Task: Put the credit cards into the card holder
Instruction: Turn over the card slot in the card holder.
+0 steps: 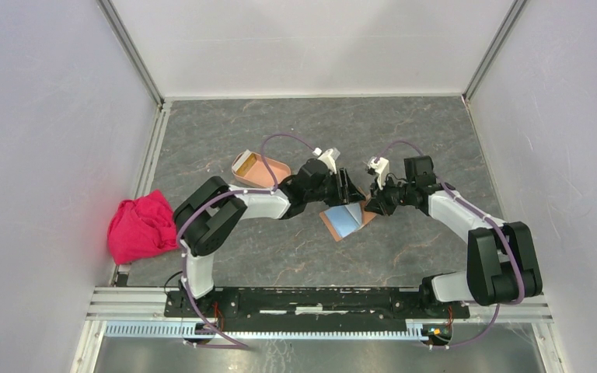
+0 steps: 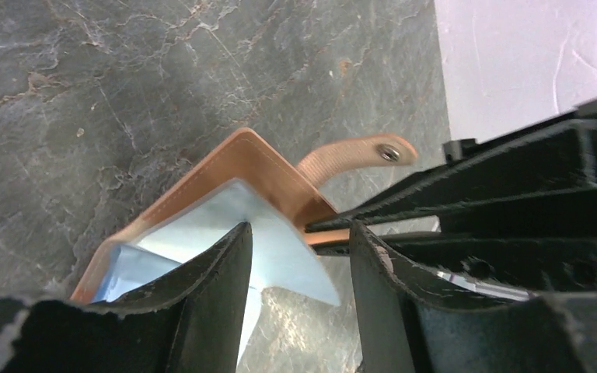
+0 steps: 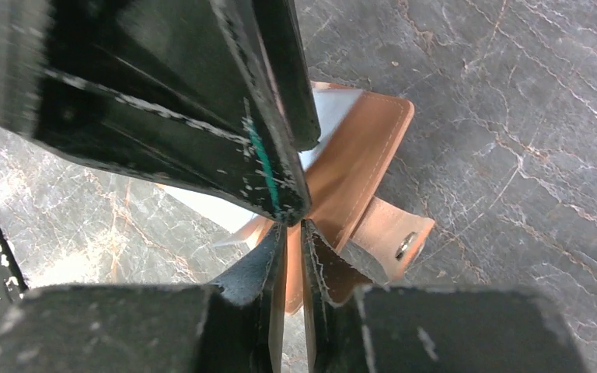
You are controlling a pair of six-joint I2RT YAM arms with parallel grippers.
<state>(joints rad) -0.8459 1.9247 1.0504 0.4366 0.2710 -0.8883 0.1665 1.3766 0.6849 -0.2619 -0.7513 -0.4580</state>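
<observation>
- We locate a pinkish open tray on the grey table, left of centre and just behind the left arm's forearm. A pale-edged card rests at its left end.
- We find the brown wallet lying flat near the table centre, well apart from the tray. Its bluish card sleeves lie open on it.
- In the left wrist view, the bluish sleeves overhang the wallet toward the camera. The snap tab points away at the far edge.
- We read the left gripper as spread. Its two fingers stand apart over the near corner of the bluish sleeves and pinch nothing.
- From above, the left gripper sits at the wallet's far edge, tip to tip with the right gripper.
- In the right wrist view, the right gripper is clamped. Its fingers are pressed nearly together, with a strip of wallet leather between them, beside the snap tab.
- A red cloth lies at the table's left edge.
</observation>
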